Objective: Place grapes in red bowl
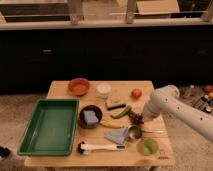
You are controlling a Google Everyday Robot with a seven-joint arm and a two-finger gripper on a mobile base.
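Observation:
The grapes are a small dark reddish-purple cluster on the wooden table, right of centre. My gripper is at the end of the white arm, which reaches in from the right; it sits right at the grapes, touching or almost touching them. The red bowl stands at the table's far left, well apart from the gripper, and looks empty. A round orange-red tomato lies behind the grapes.
A green tray fills the left side. A dark brown bowl with a blue sponge, a white cup, a green cucumber-like piece, a grey cloth, a metal cup, a brush and a green cup crowd the middle.

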